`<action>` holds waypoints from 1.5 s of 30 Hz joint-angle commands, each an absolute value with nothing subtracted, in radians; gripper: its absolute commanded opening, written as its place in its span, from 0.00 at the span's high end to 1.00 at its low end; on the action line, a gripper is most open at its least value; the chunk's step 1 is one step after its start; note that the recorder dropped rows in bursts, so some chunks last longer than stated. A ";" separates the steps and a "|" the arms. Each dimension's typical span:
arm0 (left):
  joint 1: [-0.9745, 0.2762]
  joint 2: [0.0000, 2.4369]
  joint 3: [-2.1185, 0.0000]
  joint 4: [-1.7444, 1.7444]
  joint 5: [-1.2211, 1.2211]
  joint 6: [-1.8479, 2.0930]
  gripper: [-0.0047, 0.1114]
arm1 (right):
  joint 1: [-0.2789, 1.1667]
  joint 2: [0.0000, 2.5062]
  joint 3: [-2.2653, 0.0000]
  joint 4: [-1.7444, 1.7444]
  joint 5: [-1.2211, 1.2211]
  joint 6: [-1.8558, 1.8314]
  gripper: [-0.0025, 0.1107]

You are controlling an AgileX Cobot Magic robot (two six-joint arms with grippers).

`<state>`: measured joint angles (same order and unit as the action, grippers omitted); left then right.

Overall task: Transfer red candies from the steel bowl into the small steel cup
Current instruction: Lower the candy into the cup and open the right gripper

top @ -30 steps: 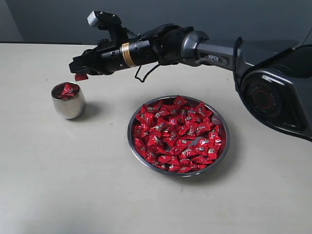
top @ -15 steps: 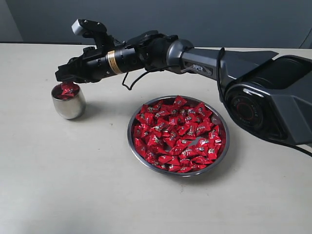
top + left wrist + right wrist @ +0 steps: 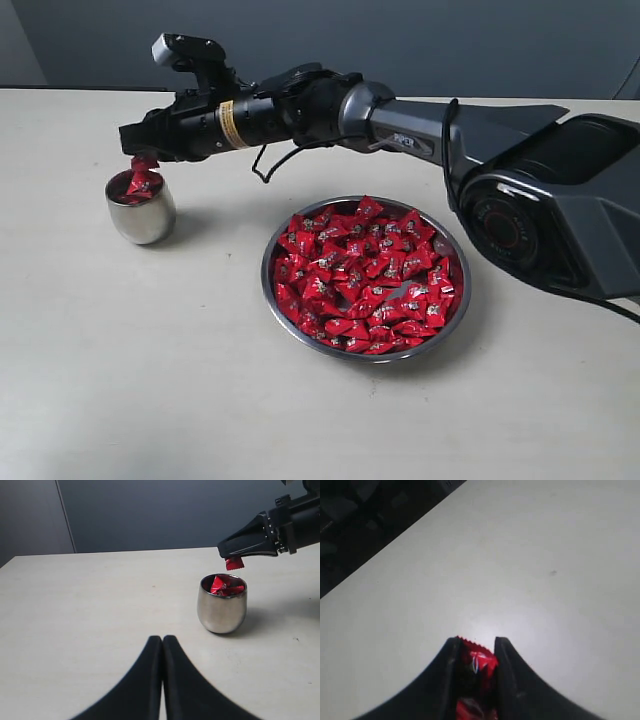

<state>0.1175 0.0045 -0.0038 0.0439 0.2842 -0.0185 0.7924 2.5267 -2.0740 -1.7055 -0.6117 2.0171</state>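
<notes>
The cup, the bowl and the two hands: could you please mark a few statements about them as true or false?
1. The right hand holds a red candy just above the cup. True.
2. The cup is empty. False: a few candies already lie in it.
3. The bowl holds many red candies. True.
4. The left hand is wide open. False: its fingers are shut together, with nothing between them.
5. The cup lies on its side. False: it stands upright on the table.
</notes>
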 commanded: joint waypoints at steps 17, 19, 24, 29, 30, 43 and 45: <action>0.118 0.000 0.000 0.045 0.285 -0.020 0.96 | 0.830 2.559 -2.082 -1.674 -0.529 2.008 0.98; 0.118 0.000 0.000 0.045 0.285 -0.020 0.96 | 0.830 2.559 -2.082 -1.679 -0.529 2.008 0.98; 0.118 0.000 0.000 0.045 0.285 -0.020 0.96 | 0.830 2.559 -2.082 -1.699 -0.571 2.008 0.89; 0.118 0.000 0.000 0.045 0.285 -0.020 0.96 | 0.830 2.559 -2.082 -1.722 -0.559 2.018 0.63; 0.118 0.000 0.000 0.045 0.285 -0.020 0.96 | 0.830 2.559 -2.082 -1.722 -0.558 2.018 0.62; 0.118 0.000 0.000 0.045 0.285 -0.020 0.96 | 0.830 2.559 -2.082 -1.720 -0.547 2.018 0.63; 0.118 0.000 0.000 0.045 0.285 -0.020 0.96 | 0.830 2.557 -2.082 -1.720 -0.548 2.018 0.63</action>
